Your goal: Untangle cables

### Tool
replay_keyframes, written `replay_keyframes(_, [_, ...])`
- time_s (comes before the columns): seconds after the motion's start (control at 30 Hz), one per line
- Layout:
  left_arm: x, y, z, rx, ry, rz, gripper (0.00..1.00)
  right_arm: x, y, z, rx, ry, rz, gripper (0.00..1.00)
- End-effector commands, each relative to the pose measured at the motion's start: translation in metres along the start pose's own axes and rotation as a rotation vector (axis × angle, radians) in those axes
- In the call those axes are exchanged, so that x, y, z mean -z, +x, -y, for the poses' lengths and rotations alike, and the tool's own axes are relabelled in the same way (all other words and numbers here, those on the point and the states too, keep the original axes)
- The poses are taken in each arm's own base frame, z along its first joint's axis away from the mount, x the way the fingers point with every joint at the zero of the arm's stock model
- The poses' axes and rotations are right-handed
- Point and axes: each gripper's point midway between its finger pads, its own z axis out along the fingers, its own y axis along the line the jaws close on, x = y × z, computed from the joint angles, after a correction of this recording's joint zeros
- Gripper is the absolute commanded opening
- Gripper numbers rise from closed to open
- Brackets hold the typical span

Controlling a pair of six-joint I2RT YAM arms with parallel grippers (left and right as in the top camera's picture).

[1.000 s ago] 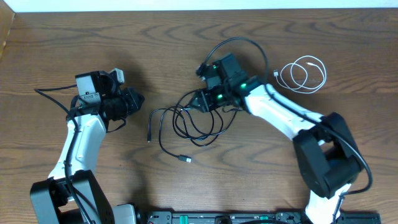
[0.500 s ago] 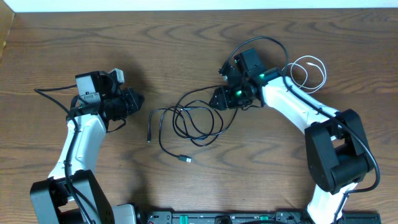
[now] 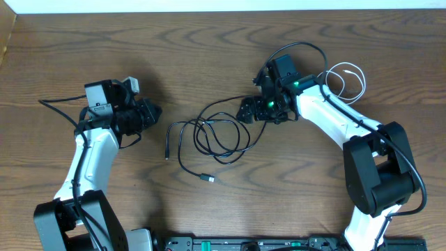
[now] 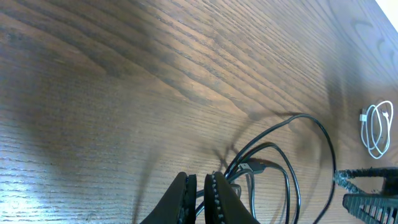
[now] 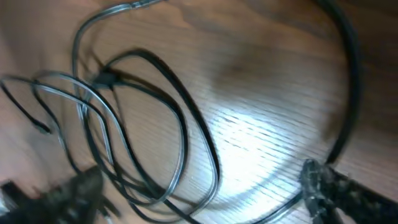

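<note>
The black cable point(image 3: 217, 137) lies in loose overlapping loops in the middle of the table, with one plug end point(image 3: 208, 179) toward the front. The white cable point(image 3: 343, 82) is coiled on its own at the back right, apart from the black one. My right gripper point(image 3: 245, 111) stands wide open at the right edge of the black loops; in the right wrist view the black cable point(image 5: 155, 124) lies on the wood between and ahead of the spread fingers point(image 5: 333, 186), gripped by neither. My left gripper point(image 3: 152, 116) is shut and empty, left of the loops. Past its closed fingers point(image 4: 214, 196) the black cable point(image 4: 283, 165) shows.
The table is brown wood with a pale wall edge point(image 3: 223, 5) along the back. A thick black arm wire point(image 3: 301, 47) arches over the right arm, near the white coil. Both arm bases stand at the front edge point(image 3: 244, 244).
My right gripper has shifted to the right and opened wide. The left arm and white cable have not moved.
</note>
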Motion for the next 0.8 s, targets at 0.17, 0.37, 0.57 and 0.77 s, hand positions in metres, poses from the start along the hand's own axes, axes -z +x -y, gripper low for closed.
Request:
replay_keyframes(0.17, [-0.002,0.001,0.000,0.005,0.004,-0.009,0.12,-0.004,0.006,0.007,-0.077,0.083,0.011,0.99])
replay_keyframes(0.37, [-0.002,0.001,0.000,0.005,0.004,-0.009,0.12,-0.010,0.011,0.003,-0.046,0.116,0.014,0.99])
replay_keyframes(0.57, [-0.002,0.001,0.000,0.004,0.004,-0.008,0.12,-0.017,0.008,-0.018,0.013,0.084,0.042,0.99])
replay_keyframes(0.77, [-0.002,0.001,0.000,0.005,0.004,-0.009,0.12,-0.025,0.012,-0.041,0.077,0.054,0.056,0.98])
